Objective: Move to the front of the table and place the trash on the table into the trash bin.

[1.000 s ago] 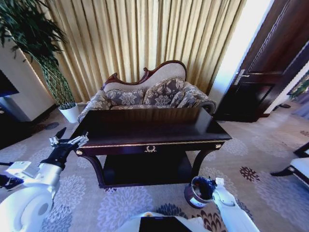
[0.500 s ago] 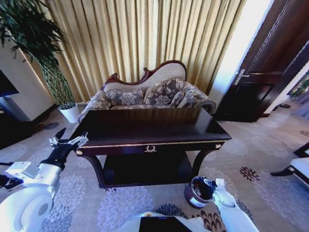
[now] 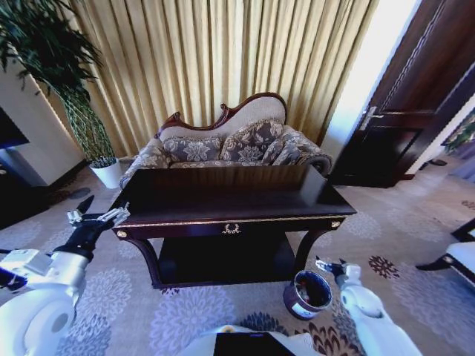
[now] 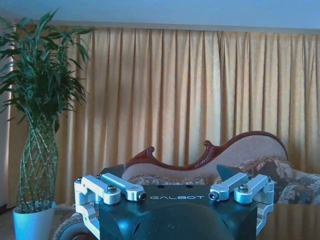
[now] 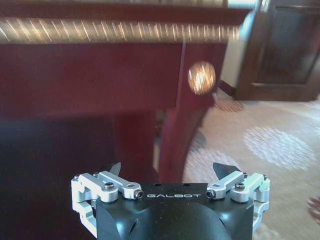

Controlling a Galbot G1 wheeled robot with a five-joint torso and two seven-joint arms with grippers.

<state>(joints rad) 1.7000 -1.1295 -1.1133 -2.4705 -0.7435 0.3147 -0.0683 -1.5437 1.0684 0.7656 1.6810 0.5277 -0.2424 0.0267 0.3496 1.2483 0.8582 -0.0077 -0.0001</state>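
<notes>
The dark glossy table [image 3: 223,194] with gold trim stands straight ahead, its top reading bare and dark. The trash is out of view. At the table's right front leg stands the round dark trash bin [image 3: 308,294], its mouth uncovered. My right gripper [image 3: 330,267] hovers open just right of and above the bin's rim. In the right wrist view this gripper [image 5: 169,168] faces the table's front rail [image 5: 90,75] and leg, with nothing between the fingers. My left gripper [image 3: 93,216] is open beside the table's left front corner, and it [image 4: 172,171] is empty too.
A patterned sofa [image 3: 223,148] sits behind the table before the curtains. A tall plant in a white pot [image 3: 107,174] stands at the back left, a dark door [image 3: 401,126] at the right. A chair edge [image 3: 460,256] shows at far right. Open carpet surrounds the table.
My right gripper has moved up and to the right, off the bin's mouth, which is now uncovered. My left gripper shifted slightly left. The table and bin have not moved.
</notes>
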